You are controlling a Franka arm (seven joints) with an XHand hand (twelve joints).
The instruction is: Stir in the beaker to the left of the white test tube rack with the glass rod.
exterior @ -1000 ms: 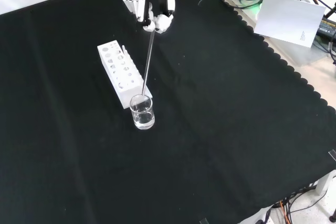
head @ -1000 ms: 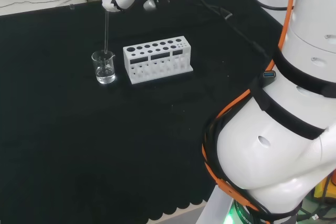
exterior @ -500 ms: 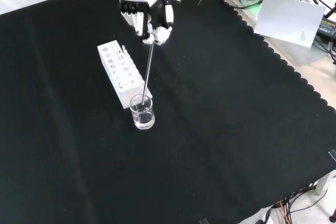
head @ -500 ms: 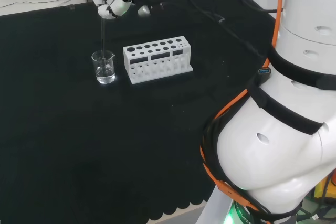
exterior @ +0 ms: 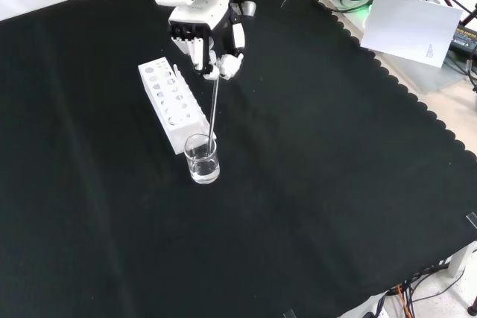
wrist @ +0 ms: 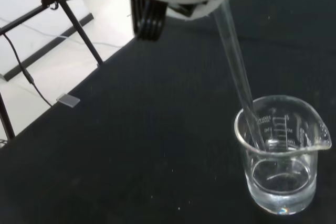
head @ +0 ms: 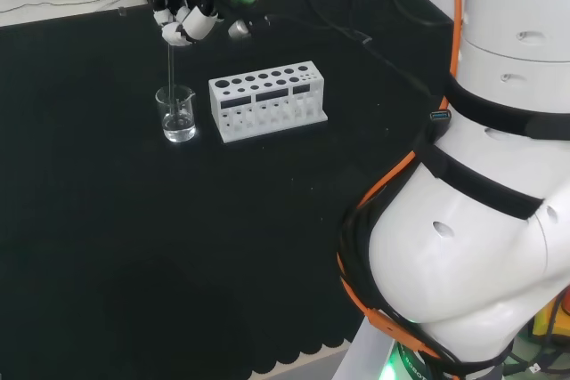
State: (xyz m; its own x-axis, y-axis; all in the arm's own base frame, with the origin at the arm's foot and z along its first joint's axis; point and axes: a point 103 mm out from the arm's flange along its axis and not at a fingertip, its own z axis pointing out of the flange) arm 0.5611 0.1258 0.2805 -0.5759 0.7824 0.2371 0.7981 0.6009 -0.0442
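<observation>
Fingers of the hand [exterior: 205,31] curl round the top of the thin clear glass rod [exterior: 213,106], which we see hanging into the small round spouted glass beaker [exterior: 202,159] holding clear liquid beside the white holed test tube rack [head: 267,100], toward the bench's far edge in the head view.

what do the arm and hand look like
The arm is bulky, rounded and white, with black bands and an orange cable running along it. The hand has a white back, black fingers with white tips, and black cables trailing behind it.
</observation>
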